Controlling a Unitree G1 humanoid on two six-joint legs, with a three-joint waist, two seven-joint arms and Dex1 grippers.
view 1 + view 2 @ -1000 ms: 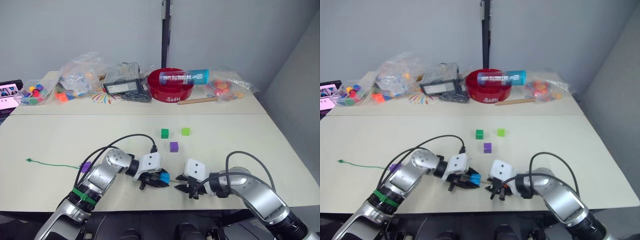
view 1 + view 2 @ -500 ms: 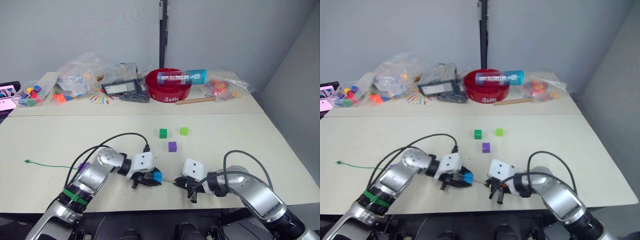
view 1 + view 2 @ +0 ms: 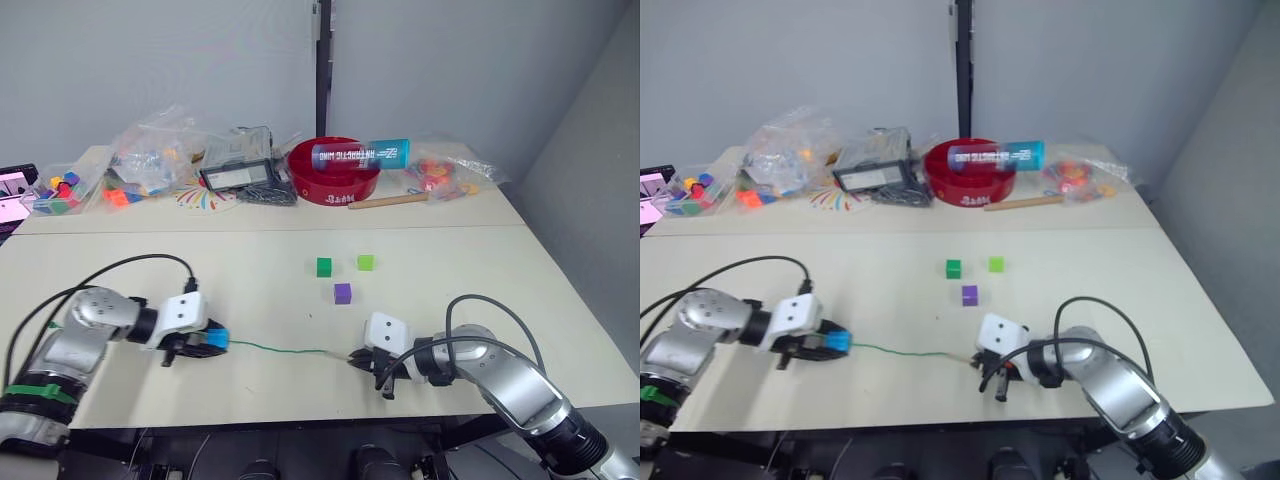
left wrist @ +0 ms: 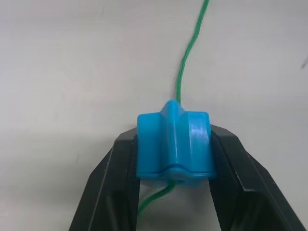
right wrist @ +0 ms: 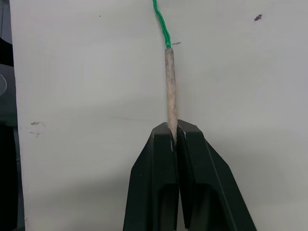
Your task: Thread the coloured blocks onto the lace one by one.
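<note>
The blue block [image 4: 173, 144] sits threaded on the green lace [image 3: 275, 349], clamped between the two black fingers of the left gripper [image 3: 207, 343] near the table's [image 3: 500, 280] front edge, toward its left end. From the block the lace runs along the front edge to its pale stiff tip [image 5: 170, 91], which the right gripper [image 3: 358, 359] pinches between fingers closed tight on it, right of the middle of that edge. In the left wrist view the lace passes out of the block's far face and also trails back beneath it between the fingers.

Three more blocks lie loose near the middle of the table, well apart from both grippers: a dark green block [image 3: 324, 267], a light green block [image 3: 366, 262] just beside it, and a purple block [image 3: 343, 293] nearer the front edge.

Along the back edge stand a red bowl [image 3: 334, 183] with a blue tube [image 3: 360, 154] resting across it, clear plastic bags of toy pieces [image 3: 150, 160], and a wooden stick [image 3: 388, 201].
</note>
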